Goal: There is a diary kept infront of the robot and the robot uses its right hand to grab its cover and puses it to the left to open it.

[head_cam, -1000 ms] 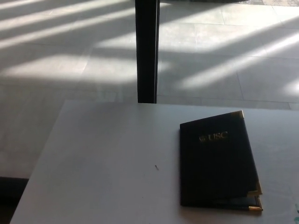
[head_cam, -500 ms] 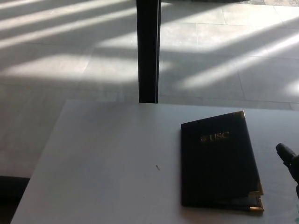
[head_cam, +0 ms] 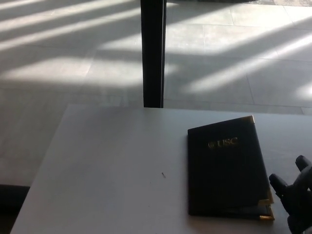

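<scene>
Right hand at the diary's free edge, cover not yet touched

The white table (head_cam: 107,165) runs away to the hand's left; on it, just left of the right hand (head_cam: 295,197), the black diary (head_cam: 225,168) lies closed. The hand's fingers (head_cam: 279,182) stand apart, empty. I'd say it should hook under the gold-cornered near edge (head_cam: 267,197), then sweep the cover leftward.
</scene>
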